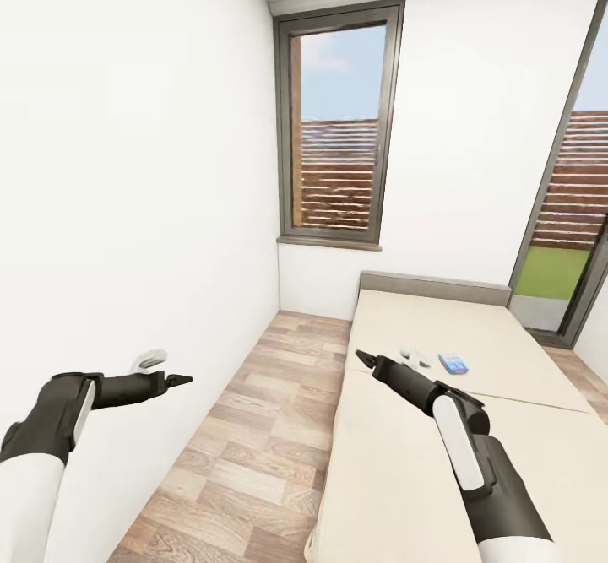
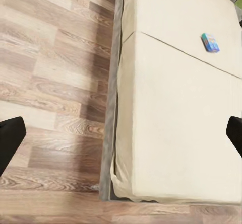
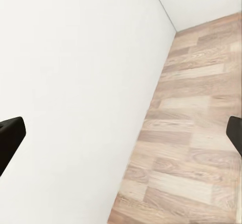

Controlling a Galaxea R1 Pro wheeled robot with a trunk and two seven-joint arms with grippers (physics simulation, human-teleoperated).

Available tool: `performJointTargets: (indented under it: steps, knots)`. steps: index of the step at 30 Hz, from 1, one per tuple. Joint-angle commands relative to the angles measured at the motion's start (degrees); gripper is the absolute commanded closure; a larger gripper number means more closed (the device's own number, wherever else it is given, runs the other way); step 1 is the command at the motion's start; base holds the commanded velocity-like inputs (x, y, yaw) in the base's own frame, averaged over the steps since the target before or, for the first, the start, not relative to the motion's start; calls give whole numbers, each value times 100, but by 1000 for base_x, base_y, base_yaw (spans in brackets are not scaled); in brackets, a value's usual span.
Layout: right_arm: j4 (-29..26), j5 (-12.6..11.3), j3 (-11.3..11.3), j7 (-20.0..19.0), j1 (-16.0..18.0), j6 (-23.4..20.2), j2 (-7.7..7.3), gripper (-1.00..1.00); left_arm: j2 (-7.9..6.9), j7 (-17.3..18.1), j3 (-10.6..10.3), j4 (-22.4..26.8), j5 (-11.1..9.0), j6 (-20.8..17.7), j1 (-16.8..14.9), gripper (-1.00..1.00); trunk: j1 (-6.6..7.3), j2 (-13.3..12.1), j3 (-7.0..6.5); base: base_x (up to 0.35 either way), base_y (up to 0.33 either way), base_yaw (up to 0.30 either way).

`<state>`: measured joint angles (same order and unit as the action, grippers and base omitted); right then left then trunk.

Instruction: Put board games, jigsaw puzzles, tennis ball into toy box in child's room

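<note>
Both hands spread wide, empty; I'd roll closer, then bring right hand (image 1: 365, 359) squarely over blue game (image 1: 453, 364) mid-bed (image 1: 523, 428).

The head view looks down the room over the bed (image 1: 439, 428); the left wrist view shares it from above; the right wrist view faces wall (image 3: 75, 83) and floor (image 3: 191, 148).

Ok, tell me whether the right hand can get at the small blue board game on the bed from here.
Probably yes: the board game lies alone on the bed, just past the right hand, with bare mattress between.
</note>
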<state>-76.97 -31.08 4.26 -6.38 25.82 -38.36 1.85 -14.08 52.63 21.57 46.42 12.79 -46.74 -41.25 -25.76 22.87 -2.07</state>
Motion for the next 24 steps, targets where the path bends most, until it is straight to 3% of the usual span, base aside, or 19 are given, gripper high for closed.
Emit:
performJointTargets:
  steps: [1,3,12,24]
  knots:
    - [-4,8,16,36,2,-38,7,-100,9,26,28,6,55,-33,-3,-100,-2,5,3,0,0,0]
    - [-4,-9,10,205,1,-50,8,-100,22,-45,46,16,46,-45,1,-100,-2,5,3,0,0,0]
    - [-61,-29,-173,301,2,-49,17,-100,24,-95,56,22,48,5,7,-100,-2,5,3,0,14,-24]
    - [0,-98,-172,305,2,-50,11,-100,20,-97,49,31,41,59,20,-100,-2,5,3,31,52,-246]
